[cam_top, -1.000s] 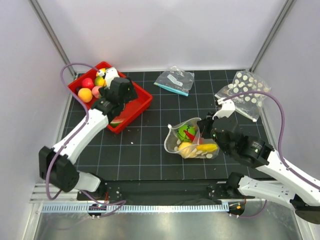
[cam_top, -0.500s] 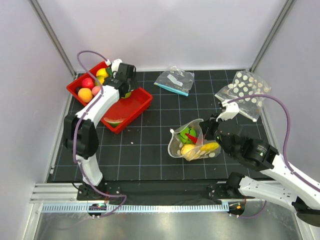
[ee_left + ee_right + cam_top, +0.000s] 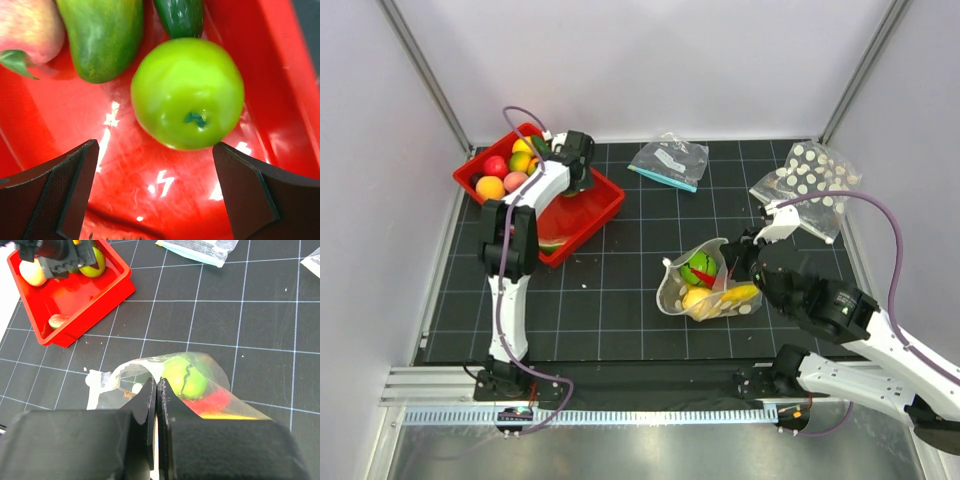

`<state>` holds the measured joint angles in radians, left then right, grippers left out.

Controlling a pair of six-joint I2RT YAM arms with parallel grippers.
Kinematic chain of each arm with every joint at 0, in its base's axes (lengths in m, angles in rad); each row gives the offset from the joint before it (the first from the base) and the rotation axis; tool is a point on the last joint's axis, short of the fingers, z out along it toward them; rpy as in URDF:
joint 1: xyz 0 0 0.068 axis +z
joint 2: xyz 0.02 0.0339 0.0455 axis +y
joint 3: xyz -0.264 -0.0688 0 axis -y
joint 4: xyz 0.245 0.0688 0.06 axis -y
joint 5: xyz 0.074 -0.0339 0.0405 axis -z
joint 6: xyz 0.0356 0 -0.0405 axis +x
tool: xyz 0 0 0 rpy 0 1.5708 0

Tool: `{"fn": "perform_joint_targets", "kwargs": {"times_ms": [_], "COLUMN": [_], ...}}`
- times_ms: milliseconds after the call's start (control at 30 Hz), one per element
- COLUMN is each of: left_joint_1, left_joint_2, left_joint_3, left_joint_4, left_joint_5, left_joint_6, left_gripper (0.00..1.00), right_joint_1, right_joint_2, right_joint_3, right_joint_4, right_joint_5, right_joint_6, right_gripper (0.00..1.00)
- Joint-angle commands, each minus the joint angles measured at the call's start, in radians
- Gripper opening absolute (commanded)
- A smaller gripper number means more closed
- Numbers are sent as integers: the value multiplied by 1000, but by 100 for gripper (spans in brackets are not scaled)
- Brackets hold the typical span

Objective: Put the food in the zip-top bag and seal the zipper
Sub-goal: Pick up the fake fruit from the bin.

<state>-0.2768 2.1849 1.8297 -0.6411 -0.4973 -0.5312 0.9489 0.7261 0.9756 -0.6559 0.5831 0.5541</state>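
The left gripper (image 3: 157,175) hung over the red tray (image 3: 595,207) at the far left. Its jaws stood apart on either side of a green round fruit (image 3: 187,93), not touching it. Right of centre, the right gripper (image 3: 156,400) was clamped on the rim of the zip-top bag (image 3: 672,296), with food (image 3: 699,269) inside it.

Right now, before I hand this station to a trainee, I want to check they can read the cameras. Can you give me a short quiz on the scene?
1. True or false: the left end effector is shut on the green round fruit.
2. The right end effector is: A open; B shut on the zip-top bag rim; C out of view.
3. What colour is the bin holding that fruit?
Key: 1 false, it is open; 2 B; 3 red.
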Motion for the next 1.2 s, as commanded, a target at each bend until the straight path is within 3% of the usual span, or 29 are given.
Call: {"fn": "perform_joint_targets", "kwargs": {"times_ms": [0,133,400,700,767,800,900,1167], "left_joint_1": [8,37,88,94,100,103,106,105], "left_joint_2": [53,105,121,101,108,116,105,-128], "left_joint_3": [83,112,102,95,108,115,120,-33], "left_joint_4": [-17,-20,75,158,158,140,117,156], "left_joint_5": [-27,-30,181,134,149,154,163,239], "left_joint_6": [28,20,98,171,169,154,129,21], "left_gripper": [100,100,100,100,91,75,53,47], "right_joint_1": [-2,-2,-2,-2,-2,-1,-2,-2], "right_joint_2": [-16,-17,-10,-13,-13,-10,-4,9], "right_joint_3": [5,-2,-3,2,2,2,0,2], "right_joint_4": [76,81,87,85,85,85,88,91], "right_joint_5": [18,23,11,9,12,14,14,14], "right_joint_6": [-10,-13,-6,-6,-8,-8,-8,-8], "right_gripper": [2,2,2,2,2,2,2,2]}}
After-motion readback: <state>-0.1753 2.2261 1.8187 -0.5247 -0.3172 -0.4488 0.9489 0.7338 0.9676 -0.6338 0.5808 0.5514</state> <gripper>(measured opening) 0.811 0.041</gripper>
